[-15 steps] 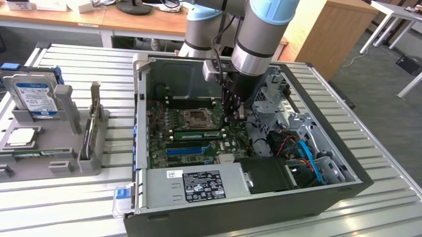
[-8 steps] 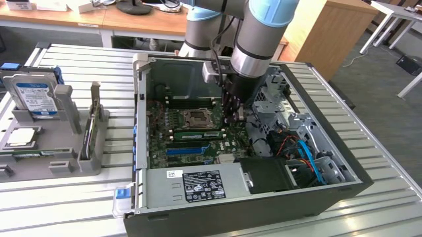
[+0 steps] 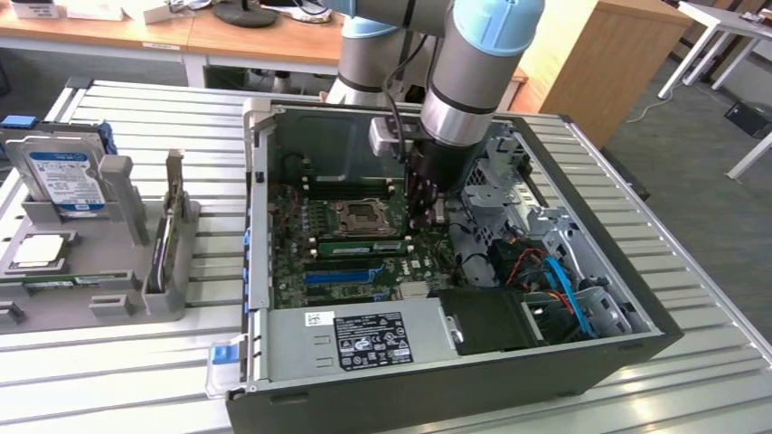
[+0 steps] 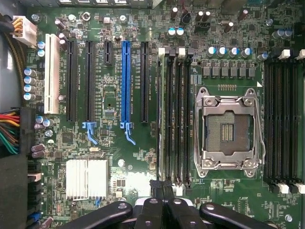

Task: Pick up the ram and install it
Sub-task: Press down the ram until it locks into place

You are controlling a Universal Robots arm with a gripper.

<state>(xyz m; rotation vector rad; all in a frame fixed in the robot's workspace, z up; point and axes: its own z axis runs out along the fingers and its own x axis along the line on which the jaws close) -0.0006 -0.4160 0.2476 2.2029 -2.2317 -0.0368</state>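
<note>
Grey and pale-blue arm (image 3: 465,81) drops near-vertical into the open PC case (image 3: 627,316), wrist aimed straight down at the motherboard (image 4: 143,162). The gripper (image 3: 422,215) sits low over the board, just beside the CPU socket (image 4: 228,128). Its fingers are pressed fully together w/ nothing clamped between them, and in the wrist view the tips seem to sit right at one end of the ram (image 4: 162,119). Ram = 1 long, thin green stick standing on edge in a memory slot, the one farthest from the socket in its bank (whether it's fully clicked in, can't tell). Counts: 2 banks of black memory slots (image 4: 283,119), 4 per bank, one bank on each side of the socket. 6 expansion slots: 1 white, 1 blue (image 4: 125,81), 3 long black, 1 short black. 1 silver finned heatsink (image 4: 86,179), approx. square. 1 socket w/ a bare metal frame and an open pin field in the middle. Case is dark sheet metal, lying on its side on a slatted metal table (image 3: 711,380), w/ a grey boxy power supply (image 3: 362,339) at the near end carrying a black label. On the exterior view's left, a grey plastic rack (image 3: 121,271) holds 1 hard drive (image 3: 61,176) w/ a blue-and-white sticker.
</note>
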